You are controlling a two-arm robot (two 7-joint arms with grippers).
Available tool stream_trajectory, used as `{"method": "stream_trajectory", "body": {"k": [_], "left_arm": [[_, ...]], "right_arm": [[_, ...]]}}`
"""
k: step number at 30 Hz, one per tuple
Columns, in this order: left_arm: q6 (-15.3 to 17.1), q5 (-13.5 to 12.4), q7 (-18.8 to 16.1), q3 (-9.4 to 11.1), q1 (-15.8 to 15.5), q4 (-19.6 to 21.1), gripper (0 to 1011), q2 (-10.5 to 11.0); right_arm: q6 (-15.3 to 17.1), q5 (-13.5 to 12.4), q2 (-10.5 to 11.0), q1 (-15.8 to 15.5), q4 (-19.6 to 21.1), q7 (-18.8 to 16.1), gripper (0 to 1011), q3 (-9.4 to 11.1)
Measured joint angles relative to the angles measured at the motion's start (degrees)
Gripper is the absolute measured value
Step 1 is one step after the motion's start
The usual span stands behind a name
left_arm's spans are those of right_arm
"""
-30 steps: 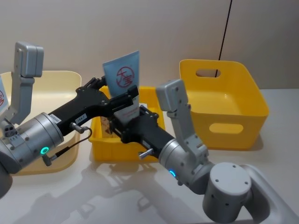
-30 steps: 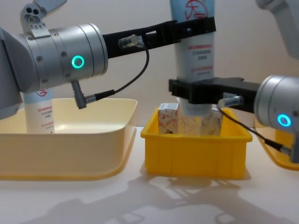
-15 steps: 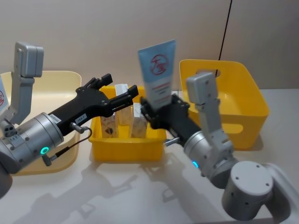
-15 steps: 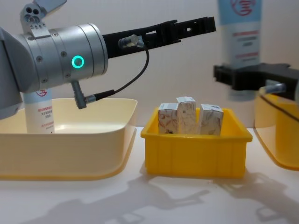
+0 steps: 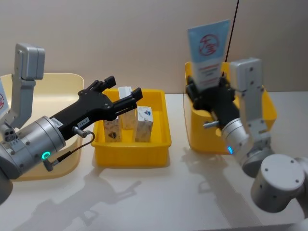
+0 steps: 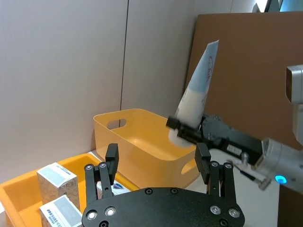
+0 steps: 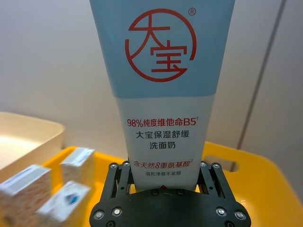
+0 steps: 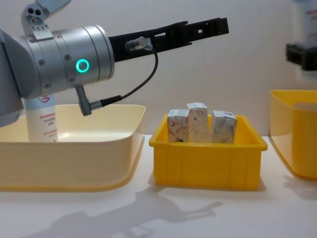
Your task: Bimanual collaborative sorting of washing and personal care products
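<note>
A white squeeze tube [image 5: 208, 48] with a light-blue top and red round logo stands upright in my right gripper [image 5: 210, 92], which is shut on its lower end above the near-left corner of the deep yellow bin [image 5: 250, 79]. The right wrist view shows the tube [image 7: 163, 71] between the fingers [image 7: 118, 176]. My left gripper [image 5: 118, 95] hovers open and empty over the small yellow tray [image 5: 132, 156], which holds three cartons [image 5: 128, 119]. In the chest view the cartons [image 8: 198, 124] stand upright. Another tube [image 8: 42, 119] stands in the cream bin [image 8: 74, 153].
The cream bin [image 5: 53, 82] sits at the left, the small tray in the middle, the deep yellow bin [image 8: 297, 144] at the right. Bare tabletop [image 5: 144, 197] lies in front of all three. A wall stands close behind.
The left gripper let go of the tube and stayed over the tray. My right gripper carried the tube up and to the right, from above the tray to the deep yellow bin.
</note>
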State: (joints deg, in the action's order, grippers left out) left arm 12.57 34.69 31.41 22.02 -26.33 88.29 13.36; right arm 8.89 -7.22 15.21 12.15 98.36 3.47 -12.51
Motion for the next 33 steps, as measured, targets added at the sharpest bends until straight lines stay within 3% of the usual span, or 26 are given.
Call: {"method": "stream_trajectory", "body": {"k": [8, 16, 33], "left_arm": [[0.0, 0.0, 0.0, 0.0, 0.0, 0.0, 1003, 0.0], [0.0, 0.0, 0.0, 0.0, 0.0, 0.0, 1003, 0.0], [0.0, 0.0, 0.0, 0.0, 0.0, 0.0, 1003, 0.0]], "right_arm": [[-0.4, 2.2, 0.0, 2.0, -2.1, 2.9, 597, 2.1], [1.5, 4.1, -0.7, 4.2, -5.2, 5.7, 597, 3.8], [6.5, 5.0, -3.2, 6.6, -10.6, 7.4, 597, 4.7]]}}
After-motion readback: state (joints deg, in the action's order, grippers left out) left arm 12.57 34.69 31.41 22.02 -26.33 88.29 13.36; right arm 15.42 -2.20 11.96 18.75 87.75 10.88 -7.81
